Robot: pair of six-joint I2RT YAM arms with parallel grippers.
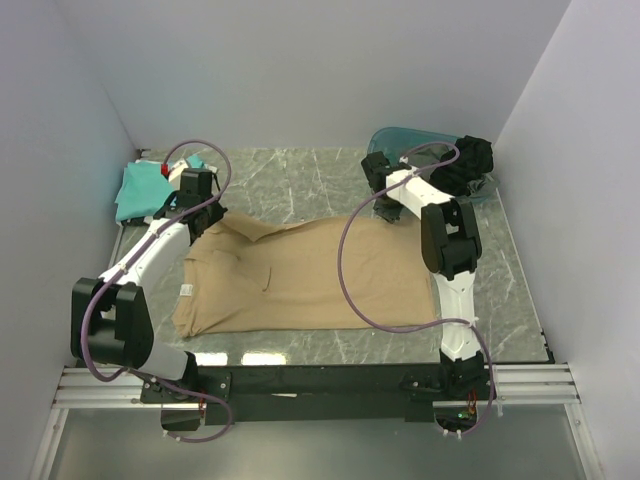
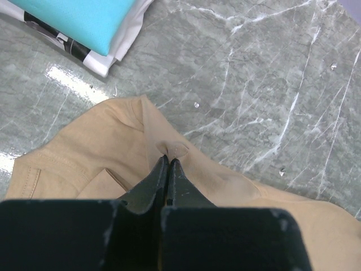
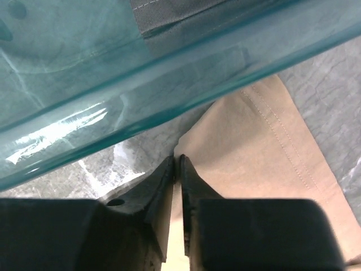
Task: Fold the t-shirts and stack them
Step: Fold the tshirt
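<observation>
Left hand [image 2: 168, 165] is closed, pinching a pucker of the tan t-shirt [image 1: 300, 280]. Right hand [image 3: 177, 167] is nearly closed over its far right corner, beside the teal bin [image 3: 84, 73]. The shirt lies spread mid-worktop [image 1: 300, 175]. This looks like the first fold: lift both holds together toward the near edge.

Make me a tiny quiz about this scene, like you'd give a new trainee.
1. True or false: the tan t-shirt is already folded into a small square.
2. What lies in the far left corner of the table? A) a folded teal t-shirt B) a shoe C) a plate
3. Fill in: the left claw is shut on the ____.
Key: 1 false, it lies spread out; 2 A; 3 tan t-shirt.
</observation>
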